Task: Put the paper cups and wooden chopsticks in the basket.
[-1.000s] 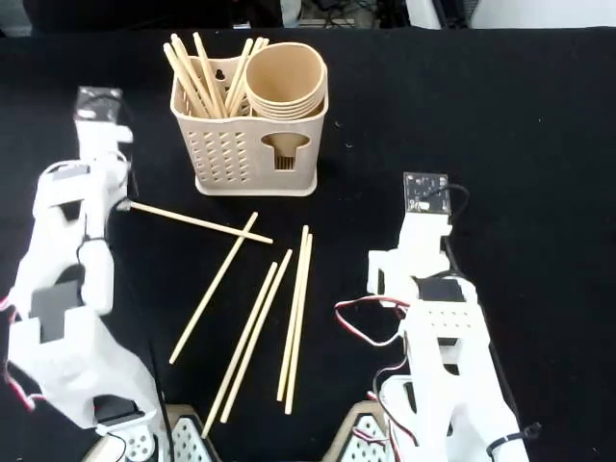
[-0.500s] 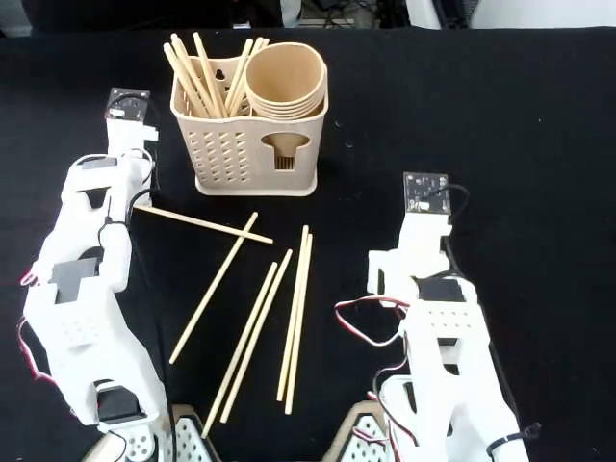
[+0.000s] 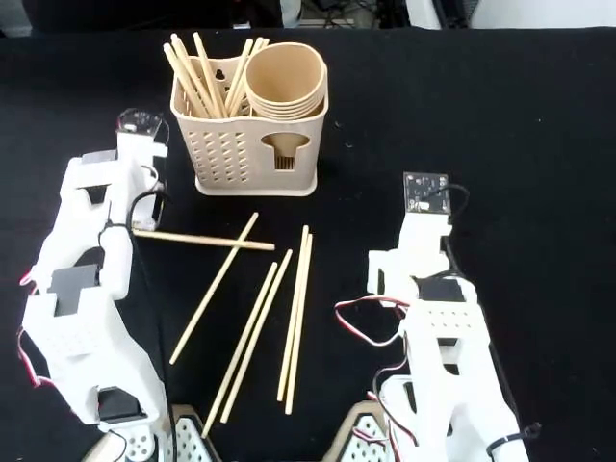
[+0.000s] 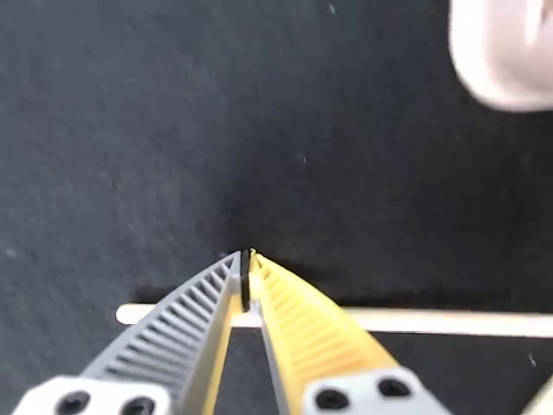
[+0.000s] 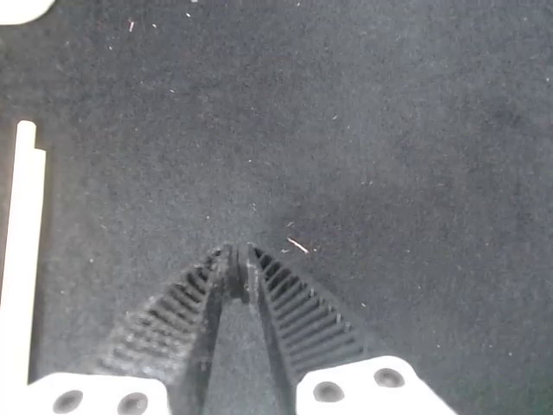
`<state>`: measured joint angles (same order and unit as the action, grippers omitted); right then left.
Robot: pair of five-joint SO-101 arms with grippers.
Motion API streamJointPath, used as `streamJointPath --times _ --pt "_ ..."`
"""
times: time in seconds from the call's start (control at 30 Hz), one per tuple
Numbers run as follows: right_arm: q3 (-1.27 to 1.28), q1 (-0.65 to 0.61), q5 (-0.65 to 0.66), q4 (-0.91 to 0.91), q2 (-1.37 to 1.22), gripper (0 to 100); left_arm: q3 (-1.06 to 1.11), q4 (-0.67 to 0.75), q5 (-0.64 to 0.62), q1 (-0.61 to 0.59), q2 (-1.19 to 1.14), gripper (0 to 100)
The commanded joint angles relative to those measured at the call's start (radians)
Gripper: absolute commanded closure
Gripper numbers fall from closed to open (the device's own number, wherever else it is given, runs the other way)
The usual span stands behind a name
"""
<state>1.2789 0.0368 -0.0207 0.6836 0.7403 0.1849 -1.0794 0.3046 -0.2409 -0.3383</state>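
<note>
Since left gripper (image 4: 246,255) is closed tip-to-tip, chopstick (image 4: 432,322) crossing behind fingers, seemingly unpinched, lift may leave it; right gripper (image 5: 233,252) closed, empty.

You had the basket (image 3: 245,154) standing toward the far side of the table (image 3: 520,125). The bundled chopsticks (image 3: 197,63) stood in its left compartment and the stacked paper cups (image 3: 286,77) in its right. Before it, between the two arms, the loose chopsticks (image 3: 294,308) lay on the table. The crosswise chopstick (image 3: 202,239) lay nearest the basket, its left end beneath the left gripper (image 4: 246,259).
</note>
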Motion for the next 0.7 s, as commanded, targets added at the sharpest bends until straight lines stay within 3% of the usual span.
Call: streamJointPath --times 0.0,0.17,0.43,0.67 --pt "-0.013 0.003 -0.002 -0.018 0.033 98.4 0.061 -0.055 0.037 0.044 0.052 97" --pt "-0.013 0.003 -0.002 -0.018 0.033 98.4 0.255 -0.012 0.06 0.091 0.183 97" --pt "-0.013 0.003 -0.002 -0.018 0.033 98.4 0.645 0.124 0.068 0.12 0.582 97" --pt "-0.012 0.003 -0.002 -0.018 0.033 98.4 0.828 0.138 0.17 0.113 0.856 97"
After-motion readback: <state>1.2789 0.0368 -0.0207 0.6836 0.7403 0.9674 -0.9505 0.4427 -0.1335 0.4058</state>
